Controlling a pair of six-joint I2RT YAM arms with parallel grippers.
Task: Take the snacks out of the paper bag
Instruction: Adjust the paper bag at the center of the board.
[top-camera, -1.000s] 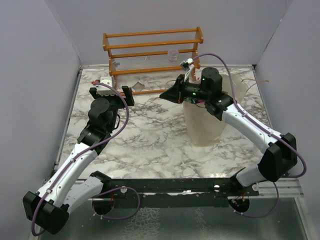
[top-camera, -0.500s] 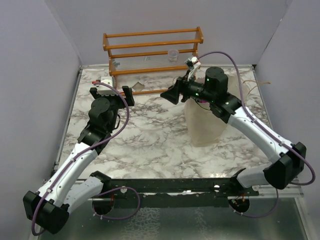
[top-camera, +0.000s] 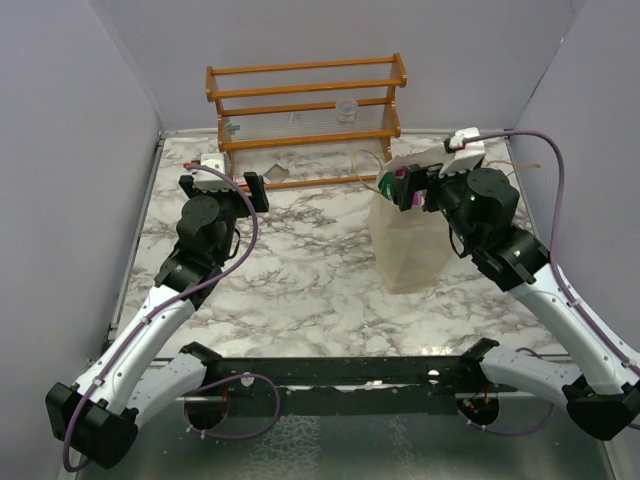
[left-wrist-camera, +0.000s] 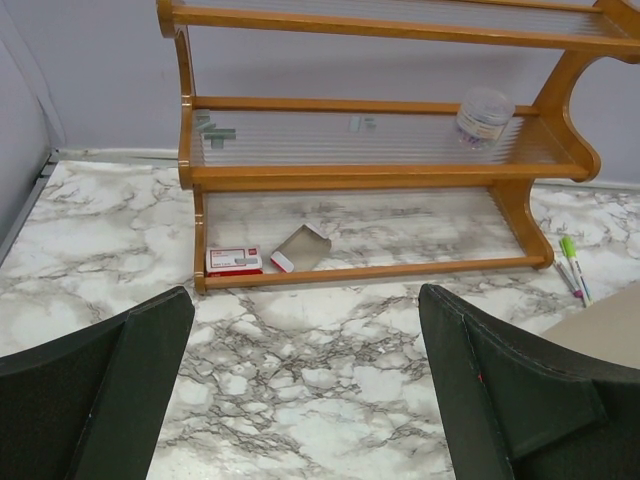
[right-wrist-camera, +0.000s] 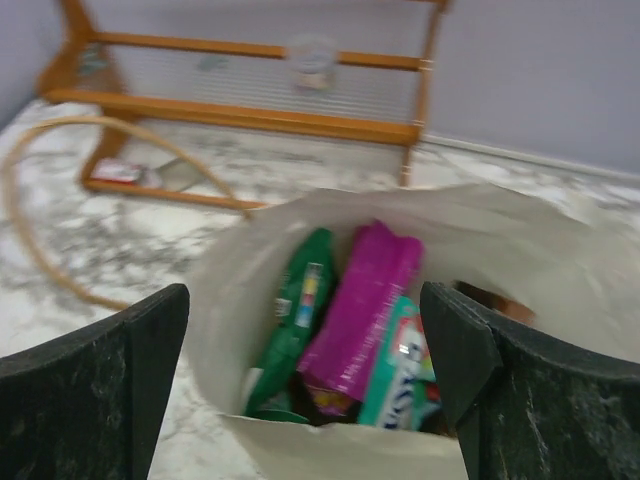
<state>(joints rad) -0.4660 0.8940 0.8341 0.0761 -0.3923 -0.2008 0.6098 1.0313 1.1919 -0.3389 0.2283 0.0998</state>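
Your right tool (right-wrist-camera: 305, 288) hangs over the mouth of the paper bag (right-wrist-camera: 230, 290), its fingers spread wide with nothing between them. Looking down through it, you can see the snacks standing inside the bag: a dark green packet (right-wrist-camera: 295, 315) on the left, a purple packet (right-wrist-camera: 365, 300) leaning against it in the middle, and a light green packet (right-wrist-camera: 400, 370) low on the right. Each carries print, but the wrist view is too blurred for you to read any brand. The bag stands upright on the marble surface (top-camera: 300, 270), towards the right side, with one tan loop handle (right-wrist-camera: 60, 200) curling out to its left.

Your left tool (left-wrist-camera: 305, 300) is also wide open and empty, held above the surface and facing the wooden rack (left-wrist-camera: 370, 175). A small clear lidded cup (left-wrist-camera: 483, 113) sits on the rack's middle shelf. A red-and-white box (left-wrist-camera: 233, 261) lies at the bottom, its lettering too small to read. Two pens (left-wrist-camera: 572, 262) lie just beside the rack's right foot.
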